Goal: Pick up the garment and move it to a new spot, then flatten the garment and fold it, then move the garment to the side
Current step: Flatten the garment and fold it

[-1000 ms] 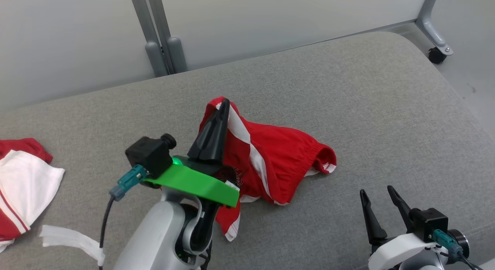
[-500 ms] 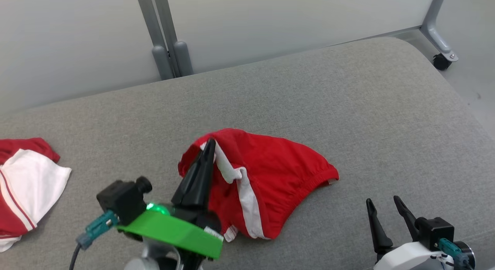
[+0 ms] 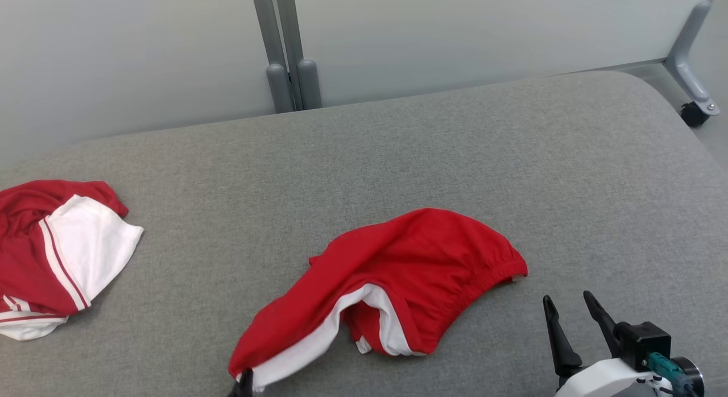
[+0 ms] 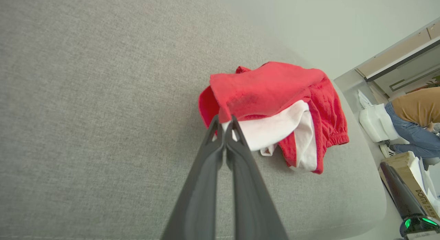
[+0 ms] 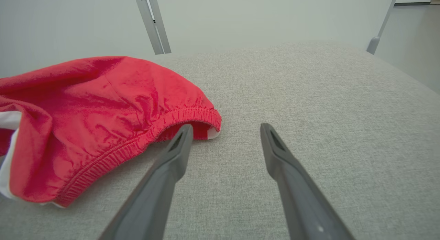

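A grey padded table (image 3: 455,158) stands before a pale partition (image 3: 455,33). The red shorts (image 3: 409,260) lie mid-table toward the near edge. A second ago they hung bunched from the raised arm; now they have been drawn down and out into a low, rumpled spread. The relocation looks about done, with flattening next. A second red-and-white garment (image 3: 51,243) sits at the far left. The left gripper (image 4: 225,121) still pinches the shorts' white-lined hem. The right gripper (image 3: 567,297) waits wide and empty beside the waistband.
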Motion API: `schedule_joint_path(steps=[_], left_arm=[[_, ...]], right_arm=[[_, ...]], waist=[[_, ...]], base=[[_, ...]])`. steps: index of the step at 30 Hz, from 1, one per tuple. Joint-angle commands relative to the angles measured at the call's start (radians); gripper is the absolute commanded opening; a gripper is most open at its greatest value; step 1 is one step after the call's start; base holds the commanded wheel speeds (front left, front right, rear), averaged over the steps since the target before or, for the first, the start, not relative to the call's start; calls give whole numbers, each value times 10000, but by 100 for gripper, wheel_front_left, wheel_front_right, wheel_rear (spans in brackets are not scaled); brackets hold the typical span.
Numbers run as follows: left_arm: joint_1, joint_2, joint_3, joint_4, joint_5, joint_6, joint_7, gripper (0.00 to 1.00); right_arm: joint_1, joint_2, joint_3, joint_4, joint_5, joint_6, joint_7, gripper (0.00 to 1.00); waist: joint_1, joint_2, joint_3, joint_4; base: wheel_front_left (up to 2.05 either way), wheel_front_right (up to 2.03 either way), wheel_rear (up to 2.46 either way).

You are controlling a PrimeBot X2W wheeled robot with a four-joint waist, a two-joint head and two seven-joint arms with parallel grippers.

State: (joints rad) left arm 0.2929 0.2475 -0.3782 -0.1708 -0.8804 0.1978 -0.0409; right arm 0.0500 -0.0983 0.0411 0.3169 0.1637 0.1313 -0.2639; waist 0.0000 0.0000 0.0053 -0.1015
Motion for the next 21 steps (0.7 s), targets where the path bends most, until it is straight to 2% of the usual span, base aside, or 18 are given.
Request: schedule_joint_path(steps=[1,7,8,9,13,19,21], left_arm=[[146,-149,-36,425,-209,-136,-46,0],[15,-318,-88,2279,-618,-584,-30,0],[-97,-336,10,2531,-633,-637,-149,4],[-278,-357,104,2862,-519,-682,-411,100],[-399,-221,112,3240,-474,-780,-427,100],[-620,485,401,3155,389,34,-762,100],[-853,600,305,2743,650,48,-844,100]], right_arm=[[-76,-5,8,24,-16,-10,-10,100],[-49,36,97,139,59,-10,-10,100],[-42,46,107,159,67,-10,-10,100],[-32,52,130,195,65,-10,-10,100],[-83,77,181,263,76,-10,-10,100],[-108,87,224,283,102,-10,-10,100],[-77,63,232,276,105,-10,-10,100]], waist=[[0,0,-41,89],[0,0,-50,195],[0,0,-50,209],[0,0,-58,213],[0,0,-86,138],[0,0,-131,-152],[0,0,-128,-243]], base=[[0,0,0],[0,0,0],[0,0,0],[0,0,0],[0,0,0],[0,0,0],[0,0,0]])
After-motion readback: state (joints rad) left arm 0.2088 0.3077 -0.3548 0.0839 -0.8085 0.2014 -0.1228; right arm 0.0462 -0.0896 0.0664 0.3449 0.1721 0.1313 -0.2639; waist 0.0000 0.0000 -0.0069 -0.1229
